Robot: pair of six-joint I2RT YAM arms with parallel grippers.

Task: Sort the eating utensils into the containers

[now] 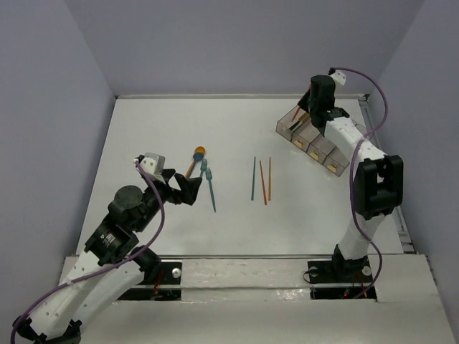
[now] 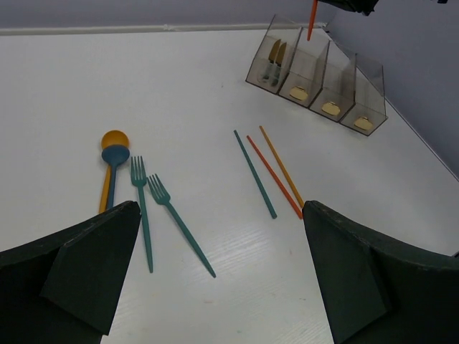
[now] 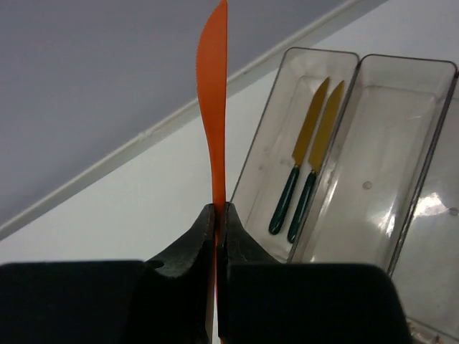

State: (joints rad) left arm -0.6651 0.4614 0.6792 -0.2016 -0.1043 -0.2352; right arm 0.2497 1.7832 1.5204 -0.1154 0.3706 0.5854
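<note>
My right gripper (image 3: 221, 209) is shut on an orange knife (image 3: 215, 107), blade pointing up, held above the far-left end of the containers (image 3: 401, 143). The first bin holds two yellow-and-dark knives (image 3: 308, 168). In the top view this gripper (image 1: 301, 115) hovers over the bin row (image 1: 315, 140). My left gripper (image 2: 219, 272) is open and empty above the table, near two teal forks (image 2: 168, 218). An orange spoon (image 2: 113, 140) and a blue spoon (image 2: 115, 155) lie left of them. Teal, red and orange chopsticks (image 2: 274, 177) lie to the right.
The white table (image 1: 158, 129) is walled at the back and both sides by grey-blue panels. The bin row (image 2: 315, 75) stands at the far right near the table's right edge. The right arm (image 1: 373, 186) rises along the right side.
</note>
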